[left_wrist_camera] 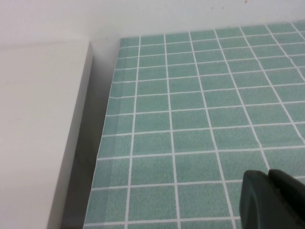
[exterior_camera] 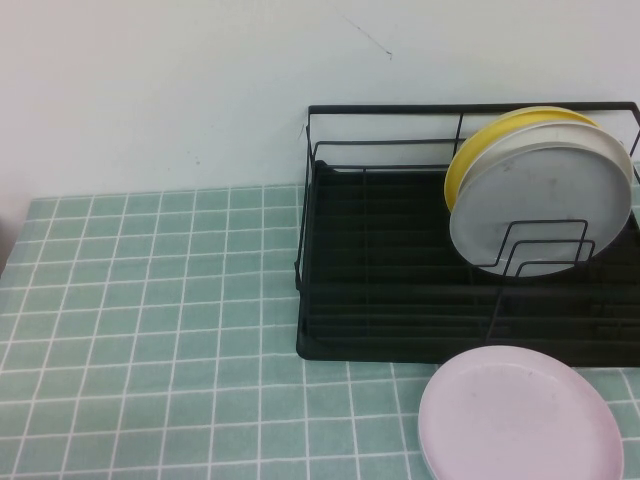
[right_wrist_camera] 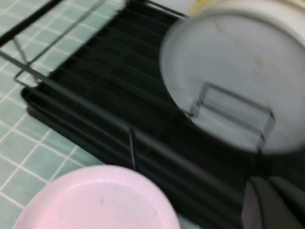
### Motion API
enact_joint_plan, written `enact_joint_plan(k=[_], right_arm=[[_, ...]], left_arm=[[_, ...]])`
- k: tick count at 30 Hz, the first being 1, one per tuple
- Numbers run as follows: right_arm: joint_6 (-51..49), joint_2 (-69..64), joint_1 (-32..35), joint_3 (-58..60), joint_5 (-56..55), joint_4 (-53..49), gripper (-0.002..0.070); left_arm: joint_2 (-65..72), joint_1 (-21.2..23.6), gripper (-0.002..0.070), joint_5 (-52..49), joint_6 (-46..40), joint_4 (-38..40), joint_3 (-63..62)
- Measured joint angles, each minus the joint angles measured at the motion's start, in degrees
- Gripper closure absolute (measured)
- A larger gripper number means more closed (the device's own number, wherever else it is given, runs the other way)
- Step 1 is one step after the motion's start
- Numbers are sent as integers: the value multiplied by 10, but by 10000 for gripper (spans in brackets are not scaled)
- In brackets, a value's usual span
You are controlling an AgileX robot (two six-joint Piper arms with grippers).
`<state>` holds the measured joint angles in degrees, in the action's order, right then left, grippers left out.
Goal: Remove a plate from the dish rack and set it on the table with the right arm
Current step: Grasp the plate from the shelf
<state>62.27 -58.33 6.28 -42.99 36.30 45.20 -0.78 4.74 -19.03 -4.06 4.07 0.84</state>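
Bench (exterior_camera: 150,330): pale green tile pattern, white grid lines, against plain white wall. Dish rack (exterior_camera: 400,300): black wire, tray base, at far right of bench. Grey plate (exterior_camera: 545,200) stands on edge in rack, leaning between upright dividers, front of stack; white and yellow plates behind it. Pink plate (exterior_camera: 520,415) lies flat on bench just before rack. Right tool (right_wrist_camera: 274,202): pressed together, empty, near rack front, not yet on plate. Left tool (left_wrist_camera: 274,198): low over bare bench corner, apparently parked; pressed together.
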Motion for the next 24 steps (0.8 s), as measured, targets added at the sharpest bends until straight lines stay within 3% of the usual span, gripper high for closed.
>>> enact_joint_plan(k=[5, 10, 12, 24], right_arm=[[102, -131, 0, -122, 55, 27, 596], [208, -238, 0, -214, 68, 32, 390], [263, -272, 0, -242, 72, 32, 347], [393, -410, -30, -345, 51, 32, 318]], left_arm=[[0, 0, 678, 0, 0, 0, 0], [0, 0, 678, 0, 0, 0, 0], [0, 0, 678, 0, 0, 0, 0], [0, 0, 678, 0, 0, 0, 0]])
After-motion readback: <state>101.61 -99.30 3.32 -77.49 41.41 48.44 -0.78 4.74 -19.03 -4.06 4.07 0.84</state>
